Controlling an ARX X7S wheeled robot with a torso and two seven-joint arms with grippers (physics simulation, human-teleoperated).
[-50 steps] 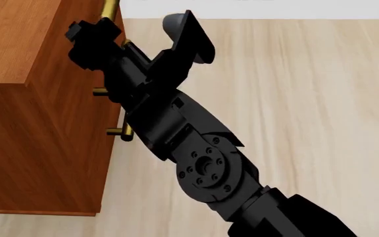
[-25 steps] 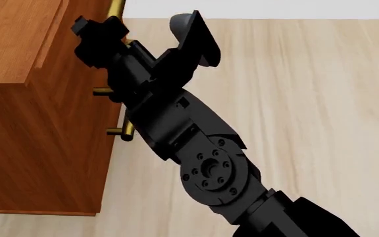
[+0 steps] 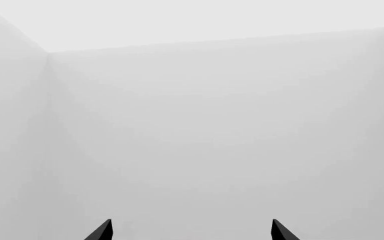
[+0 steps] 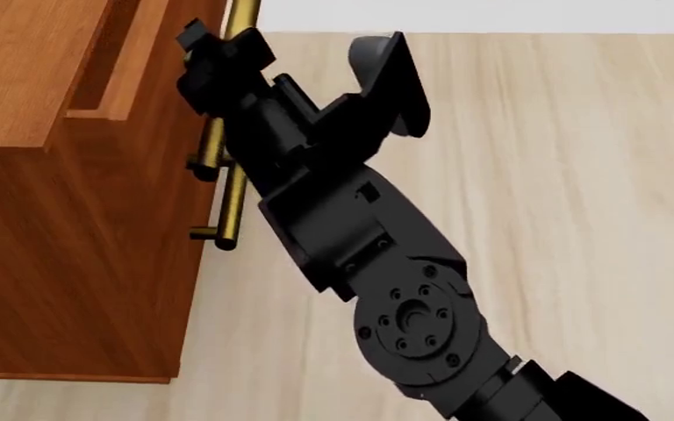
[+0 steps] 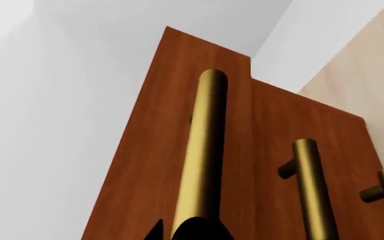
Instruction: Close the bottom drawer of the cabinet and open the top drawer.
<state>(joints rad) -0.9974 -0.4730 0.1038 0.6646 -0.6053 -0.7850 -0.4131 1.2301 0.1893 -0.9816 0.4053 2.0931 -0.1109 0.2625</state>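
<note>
Brass handle in your right gripper (image 4: 214,53), top drawer (image 4: 120,61) standing slightly out of the cabinet (image 4: 68,263).
Left wrist: your left gripper (image 3: 190,231) is showing jaws apart, facing blank wall. Right wrist: jaws are clamping the top handle (image 5: 202,150).

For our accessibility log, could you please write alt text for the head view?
The right gripper holds the top drawer's brass handle, the drawer pulled partly out of the reddish-brown cabinet. Pale wooden tabletop lies beyond.

Reddish-brown cabinet (image 4: 68,263), brass handles (image 5: 202,150), black arm (image 4: 349,228), pale, seemingly wood-grained tabletop (image 4: 571,175).
</note>
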